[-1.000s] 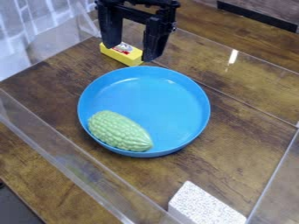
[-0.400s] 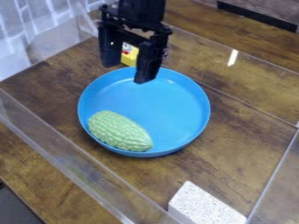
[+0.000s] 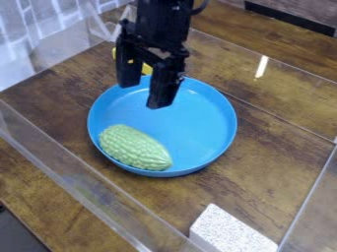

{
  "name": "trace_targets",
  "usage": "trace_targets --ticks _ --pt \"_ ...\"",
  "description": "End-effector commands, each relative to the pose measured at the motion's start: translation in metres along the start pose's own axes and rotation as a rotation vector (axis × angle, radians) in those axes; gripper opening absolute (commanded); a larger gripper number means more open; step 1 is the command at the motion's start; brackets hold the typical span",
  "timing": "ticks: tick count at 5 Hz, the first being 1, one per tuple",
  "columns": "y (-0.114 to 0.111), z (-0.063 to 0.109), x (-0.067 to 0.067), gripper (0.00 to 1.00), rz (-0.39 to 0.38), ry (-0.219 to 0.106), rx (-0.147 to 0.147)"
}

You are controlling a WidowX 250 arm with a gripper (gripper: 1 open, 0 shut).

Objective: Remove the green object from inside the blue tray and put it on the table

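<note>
The green object (image 3: 136,147), a bumpy light green oval, lies in the near left part of the blue tray (image 3: 211,113). The tray rests on the dark wooden table (image 3: 283,98). My gripper (image 3: 145,85) hangs open above the tray's far left part, pointing down. Its two black fingers (image 3: 162,88) stand apart with nothing between them. It is up and beyond the green object, not touching it.
Clear acrylic walls edge the table on the left, front and right. A white speckled block (image 3: 235,233) sits at the near right corner. The arm hides the spot behind the tray at the far left.
The gripper has come down and toward the camera over the tray, and has rolled a little about its own axis. It now hides most of the yellow block seen earlier. The green object has not moved.
</note>
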State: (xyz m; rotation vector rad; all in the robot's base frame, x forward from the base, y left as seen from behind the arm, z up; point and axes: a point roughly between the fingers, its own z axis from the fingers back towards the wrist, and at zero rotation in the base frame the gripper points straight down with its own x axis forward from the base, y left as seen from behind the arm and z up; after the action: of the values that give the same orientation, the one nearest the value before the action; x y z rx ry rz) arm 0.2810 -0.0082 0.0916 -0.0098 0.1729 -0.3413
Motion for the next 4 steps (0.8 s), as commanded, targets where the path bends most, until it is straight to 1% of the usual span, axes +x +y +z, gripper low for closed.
trace_targets --ticks 1,2,3,4 --pt "-0.003 0.001 -0.001 1.00 -0.159 -0.016 0.032" --pt "-0.003 -0.007 -0.002 1.00 -0.290 -0.009 0.051" --pt "-0.002 -0.014 -0.002 1.00 -0.376 -0.008 0.062" --pt "-0.001 -0.022 -0.003 1.00 -0.428 -0.018 0.063"
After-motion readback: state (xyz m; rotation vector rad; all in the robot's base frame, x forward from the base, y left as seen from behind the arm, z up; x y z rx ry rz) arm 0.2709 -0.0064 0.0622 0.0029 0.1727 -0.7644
